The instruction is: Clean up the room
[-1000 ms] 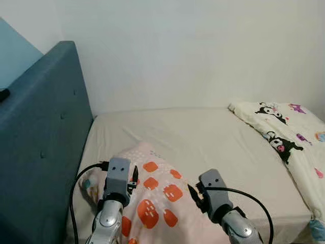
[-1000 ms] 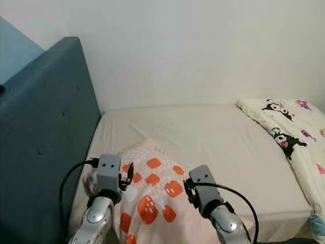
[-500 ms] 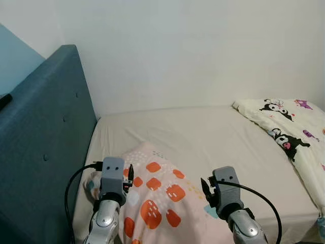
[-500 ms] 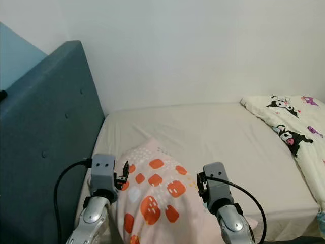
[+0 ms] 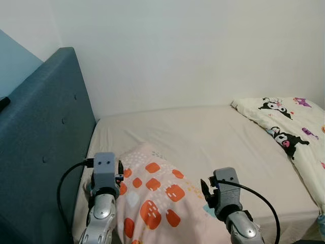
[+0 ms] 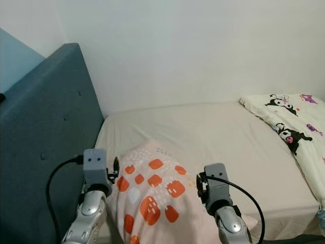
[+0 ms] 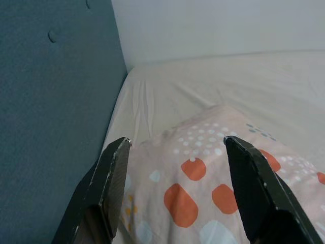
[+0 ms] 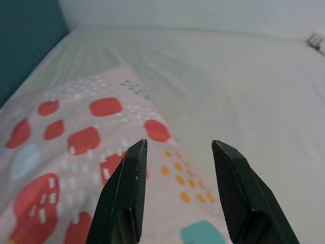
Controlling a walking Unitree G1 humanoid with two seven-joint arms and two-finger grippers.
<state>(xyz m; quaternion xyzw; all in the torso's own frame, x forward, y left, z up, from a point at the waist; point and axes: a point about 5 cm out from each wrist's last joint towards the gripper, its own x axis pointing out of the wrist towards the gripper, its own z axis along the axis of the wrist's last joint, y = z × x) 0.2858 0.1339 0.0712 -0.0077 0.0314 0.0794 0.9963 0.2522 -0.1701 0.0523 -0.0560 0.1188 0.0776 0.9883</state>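
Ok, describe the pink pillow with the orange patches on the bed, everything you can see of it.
The soft pink fabric pillow is printed with rounded orange patches, pale blue-white patches, and clusters of small white, teal and orange dots. It lies flat on the beige bed sheet, at the end near the dark teal padded headboard, with one corner pointing toward the wall. It looks plump and slightly rumpled. The left tool and the right tool hover open above it, one on each side, neither gripping it.

We see bare beige mattress sheet (image 5: 203, 134) ahead; the teal upholstered headboard (image 5: 43, 142) blocks the left side, and the cartoon-printed cream quilt (image 5: 289, 137) bounds the right.
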